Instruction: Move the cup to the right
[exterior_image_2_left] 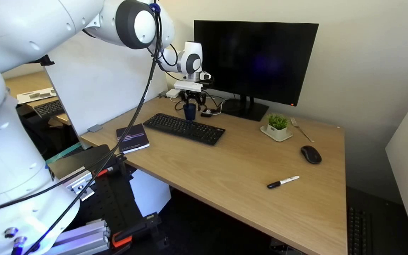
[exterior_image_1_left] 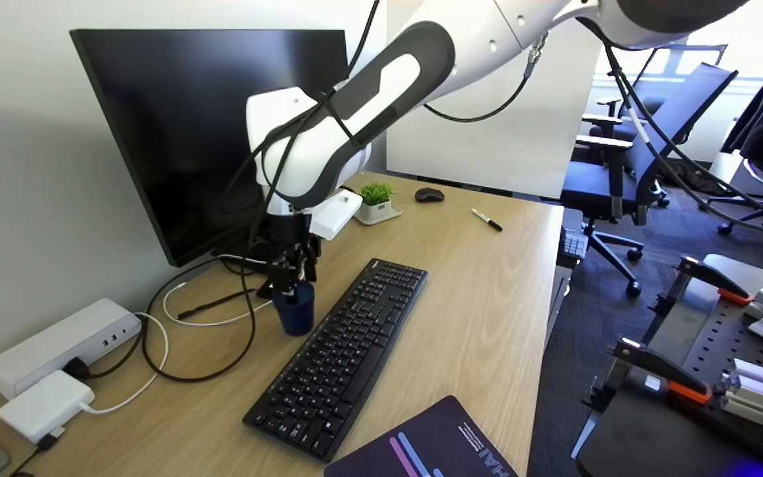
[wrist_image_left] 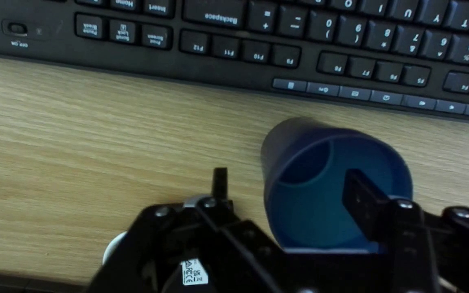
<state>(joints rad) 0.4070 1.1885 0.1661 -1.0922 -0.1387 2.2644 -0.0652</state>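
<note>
Wrist view, blue cup (wrist_image_left: 324, 195): stands upright on a wood-grain surface (wrist_image_left: 96, 162), mouth up, just beside the function-key edge of a black computer keyboard (wrist_image_left: 234, 49), with a strip of surface between the two.
Wrist view, fingers (wrist_image_left: 362, 203): spread well apart, holding nothing. One stands outside the cup at picture left, surface showing between; the other reaches over the cup's mouth. Whether its tip dips inside, I cannot tell.
In an exterior view, robot arm (exterior_image_1_left: 381, 93): reaches in from upper right and bends down before a black monitor (exterior_image_1_left: 209, 119), with the fingers at the cup's rim. A black cable (exterior_image_1_left: 193, 379) loops across the surface near the cup.
In an exterior view, potted plant (exterior_image_2_left: 277, 122): sits near a computer mouse (exterior_image_2_left: 311, 154), past the keyboard's right end; the cup is well apart from both, behind the keyboard, near the monitor's left edge.
Step in hand: by my reading, lining up the grasp; the cup is not yet held, and the carry seems not begun.
Next move for the fingers: likely settle squarely about the cup or its wall, draw together, then lift clear of keyboard and cable before carrying it right, presumably toward the plant's side.
</note>
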